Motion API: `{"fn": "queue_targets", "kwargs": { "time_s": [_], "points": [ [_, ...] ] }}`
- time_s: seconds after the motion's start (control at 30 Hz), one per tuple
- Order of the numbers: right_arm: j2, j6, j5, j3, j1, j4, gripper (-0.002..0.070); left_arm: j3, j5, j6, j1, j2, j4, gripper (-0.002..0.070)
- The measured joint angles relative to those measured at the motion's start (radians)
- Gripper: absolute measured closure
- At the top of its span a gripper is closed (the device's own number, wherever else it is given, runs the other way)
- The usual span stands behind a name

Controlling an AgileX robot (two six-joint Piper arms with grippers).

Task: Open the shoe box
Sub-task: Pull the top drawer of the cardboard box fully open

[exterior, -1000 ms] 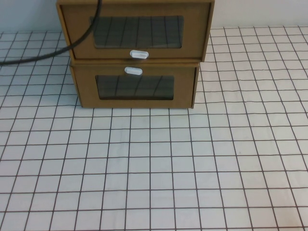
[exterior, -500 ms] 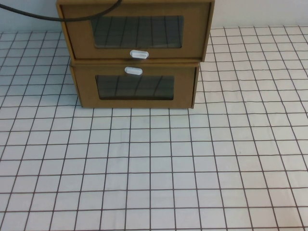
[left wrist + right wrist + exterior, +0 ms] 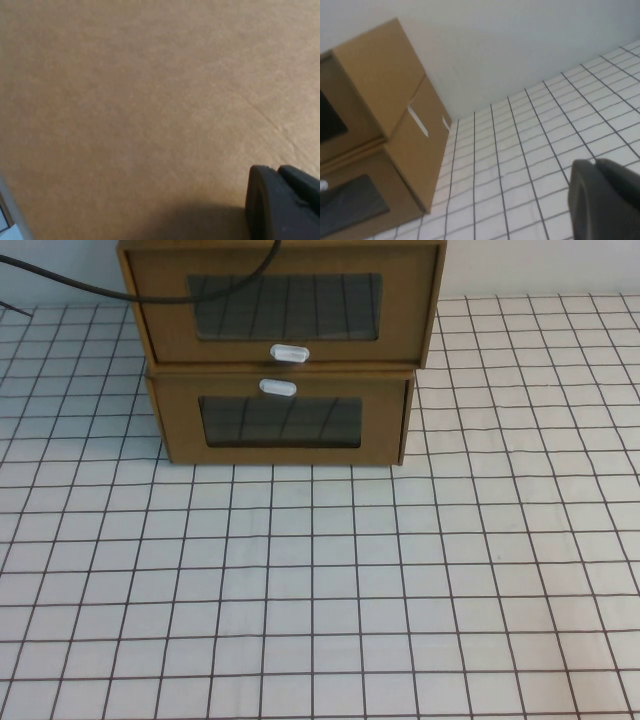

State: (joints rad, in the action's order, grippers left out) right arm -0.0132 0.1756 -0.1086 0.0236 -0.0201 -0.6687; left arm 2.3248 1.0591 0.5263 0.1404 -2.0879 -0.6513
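Though most of what I can see is the table (image 3: 420, 580), spread with a white cloth ruled in dark squares, what matters stands at its far edge, against the pale wall (image 3: 520, 45). Two brown cardboard shoe boxes are stacked there, a little left of the middle. The upper shoe box (image 3: 405, 310) sits squarely on the lower shoe box (image 3: 385, 420) and overhangs it slightly at both ends. Both fronts are flush and closed. Each front has a dark see-through window, the upper window (image 3: 285, 306) and the lower window (image 3: 280, 421), and the cloth's lines show faintly in them.

A black cable (image 3: 170, 300) comes in from the left. It sags across the upper front and climbs out of sight over the top.

From the side, the right gripper (image 3: 605, 195) hangs low over the cloth off the stack's right end, well apart from the cardboard. It is clenched tight.

The left gripper (image 3: 280, 200) is very close to a plain brown cardboard face (image 3: 125, 100) that fills its wrist view. I cannot tell which box that face belongs to, nor whether the pincer is clenched or released.

Smallest are the two white oval handles. The upper handle (image 3: 289, 353) sits at the bottom edge of the top front. The lower handle (image 3: 277, 388) is just beneath it, at the top edge of the bottom front.
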Motion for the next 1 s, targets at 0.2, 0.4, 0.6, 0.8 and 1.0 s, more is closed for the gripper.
{"fn": "queue_targets", "kwargs": {
  "time_s": [0.2, 0.4, 0.6, 0.8, 1.0],
  "points": [
    [0.000, 0.000, -0.019, -0.002, 0.000, -0.155, 0.0689, 0.001, 0.000, 0.002, 0.002, 0.000, 0.026, 0.0677],
    [0.112, 0.000, -0.267, -0.157, 0.000, -0.173, 0.0689, 0.001, 0.000, 0.002, 0.005, 0.000, 0.034, 0.0677],
    [0.420, 0.081, -0.526, -0.413, 0.000, -0.056, 0.0689, 0.001, 0.002, 0.002, 0.007, 0.000, 0.038, 0.0677],
    [0.718, 0.239, -0.675, -0.630, 0.000, -0.038, 0.0689, 0.002, 0.010, 0.000, 0.007, 0.000, 0.038, 0.0677],
    [0.967, 0.276, -0.688, -0.816, 0.107, -0.018, 0.0689, 0.002, 0.010, 0.000, 0.007, 0.000, 0.038, 0.0677]
  ]
}}
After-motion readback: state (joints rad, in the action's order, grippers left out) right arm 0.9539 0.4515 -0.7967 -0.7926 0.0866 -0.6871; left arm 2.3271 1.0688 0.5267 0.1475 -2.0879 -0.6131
